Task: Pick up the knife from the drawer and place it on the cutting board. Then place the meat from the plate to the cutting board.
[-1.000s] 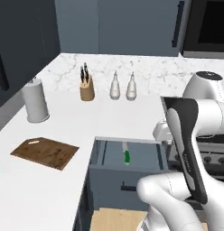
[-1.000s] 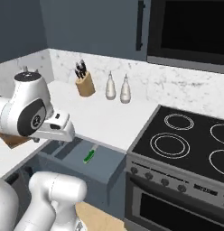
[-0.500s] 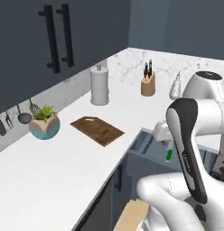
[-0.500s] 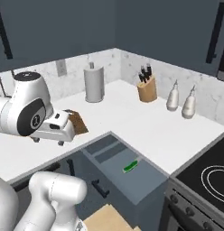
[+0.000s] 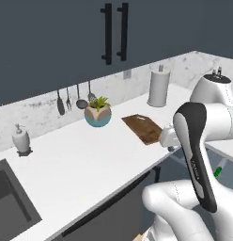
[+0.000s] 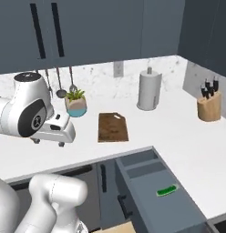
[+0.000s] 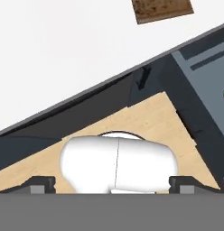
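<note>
Jaws standing released, empty; green-handled silver-bladed knife (image 6: 167,190) lying in open blue-grey drawer (image 6: 153,189). Fetching step pending: base turning further left next.

1. On the counter (image 6: 187,136): cutting board (image 6: 113,127) near the front edge, plant pot (image 6: 76,105) behind it to the left, paper towel roll (image 6: 149,89) behind it to the right.
2. Further right, by the wall: knife block (image 6: 209,105).
3. Pulled out below the counter edge, right of the board: drawer (image 6: 153,191), with the knife (image 6: 167,190) inside.
4. Far left in the left base view: soap dispenser (image 5: 21,140) behind the sink (image 5: 12,212).
</note>
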